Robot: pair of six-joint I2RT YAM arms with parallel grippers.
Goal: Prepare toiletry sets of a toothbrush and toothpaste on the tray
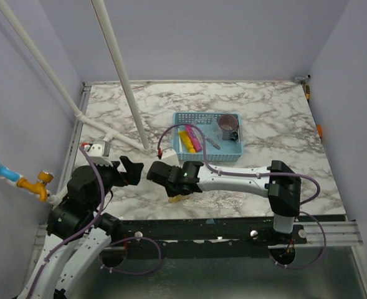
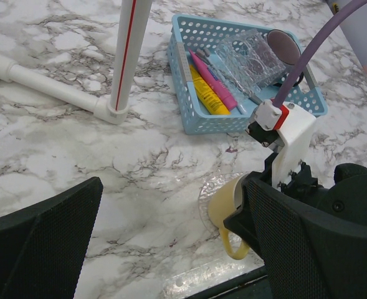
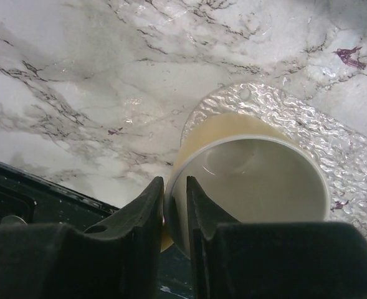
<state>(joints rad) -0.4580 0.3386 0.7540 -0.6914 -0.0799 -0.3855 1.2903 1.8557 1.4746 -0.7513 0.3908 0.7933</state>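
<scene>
Right fingers (image 3: 139, 237) straddle mug (image 3: 258, 180) rim; pink tube (image 2: 214, 81) lies across basket (image 2: 211, 124).

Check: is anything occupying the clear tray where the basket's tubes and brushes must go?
Yes: the yellow mug stands on the left end of the clear tray, with the right fingers straddling its rim.

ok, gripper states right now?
Left gripper: open, empty.
Right gripper: jaws astride the yellow mug rim; grip cannot be told.
</scene>
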